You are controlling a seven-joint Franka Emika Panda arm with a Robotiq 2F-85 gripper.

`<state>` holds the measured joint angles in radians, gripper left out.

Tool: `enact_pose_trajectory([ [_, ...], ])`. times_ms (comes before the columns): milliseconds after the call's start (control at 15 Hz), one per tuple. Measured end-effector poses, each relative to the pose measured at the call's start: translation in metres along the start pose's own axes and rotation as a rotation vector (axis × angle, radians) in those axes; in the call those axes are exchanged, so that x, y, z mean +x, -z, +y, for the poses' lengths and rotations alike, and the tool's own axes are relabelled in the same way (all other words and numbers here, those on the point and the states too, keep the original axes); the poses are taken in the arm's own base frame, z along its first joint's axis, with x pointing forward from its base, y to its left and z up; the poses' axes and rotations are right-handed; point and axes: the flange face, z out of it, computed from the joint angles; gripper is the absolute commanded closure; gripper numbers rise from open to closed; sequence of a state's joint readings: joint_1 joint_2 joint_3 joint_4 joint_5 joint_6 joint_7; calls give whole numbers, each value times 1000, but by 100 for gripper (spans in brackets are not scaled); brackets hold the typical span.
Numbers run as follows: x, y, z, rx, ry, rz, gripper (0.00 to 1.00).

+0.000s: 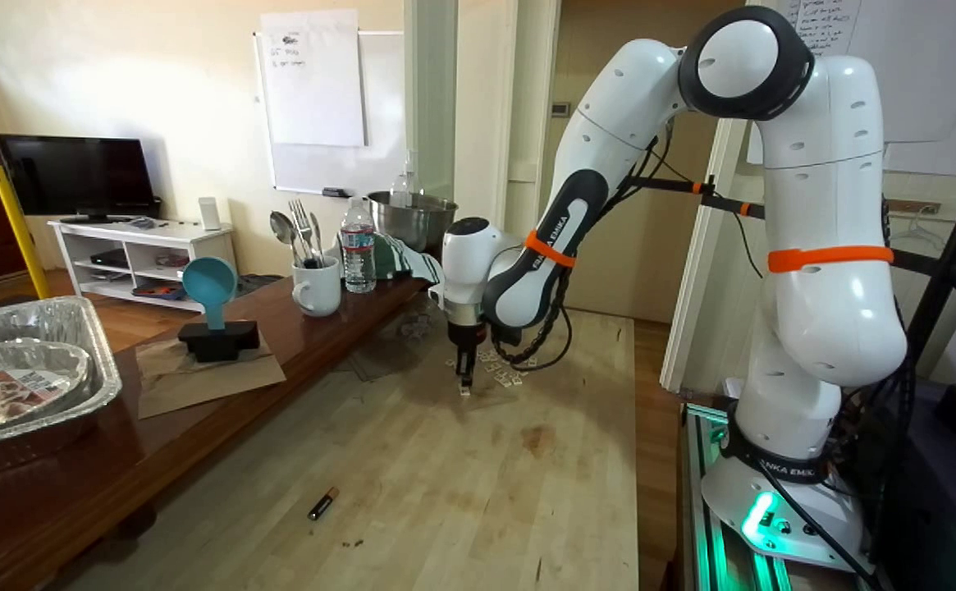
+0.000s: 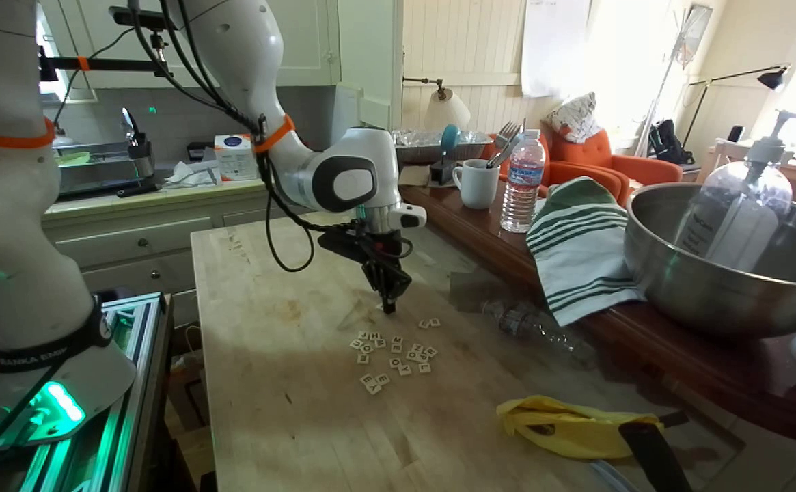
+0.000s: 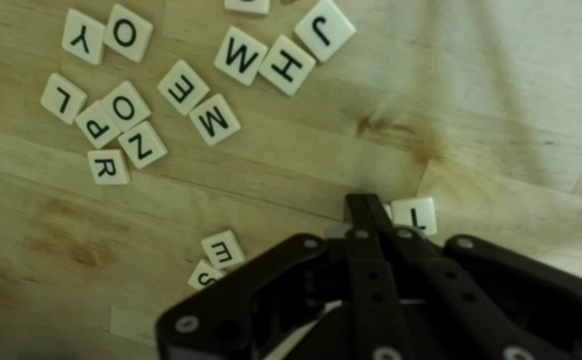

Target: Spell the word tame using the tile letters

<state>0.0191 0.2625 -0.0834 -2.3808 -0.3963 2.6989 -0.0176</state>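
Observation:
The tile letters are small cream squares on the light wooden table. In the wrist view I read an M tile (image 3: 215, 120), an E tile (image 3: 183, 88), a lower E tile (image 3: 223, 249) and an S tile (image 3: 205, 275). My gripper (image 3: 362, 199) is shut, its fingertips together and low at the table. A tile like an upside-down T (image 3: 413, 216) lies just right of the fingertips, partly hidden. A sliver of another tile shows between them. The gripper also shows in both exterior views (image 1: 465, 382) (image 2: 389, 307), beside the main tile group (image 2: 404, 370). I see no A.
Other tiles, such as W (image 3: 241, 56), H (image 3: 287, 65) and J (image 3: 324, 31), lie nearby. A battery (image 1: 323, 503), a clear bottle on its side (image 2: 517, 318) and a yellow item (image 2: 568, 430) lie around. A raised brown ledge (image 1: 240, 410) borders the table.

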Motion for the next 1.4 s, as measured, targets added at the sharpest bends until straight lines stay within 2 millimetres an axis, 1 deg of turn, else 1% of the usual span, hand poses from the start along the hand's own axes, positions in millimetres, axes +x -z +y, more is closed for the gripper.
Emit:
enact_pose_trajectory([
  [600, 1, 1, -1, 21, -28, 2, 100],
  [800, 2, 4, -2, 27, -39, 8, 100],
  [933, 4, 13, 0, 22, -45, 24, 100],
  [1200, 5, 42, 7, 6, -54, 68, 100],
  [1333, 3, 53, 11, -6, -48, 66, 100],
  [1400, 0, 55, 12, -13, -41, 51, 100],
])
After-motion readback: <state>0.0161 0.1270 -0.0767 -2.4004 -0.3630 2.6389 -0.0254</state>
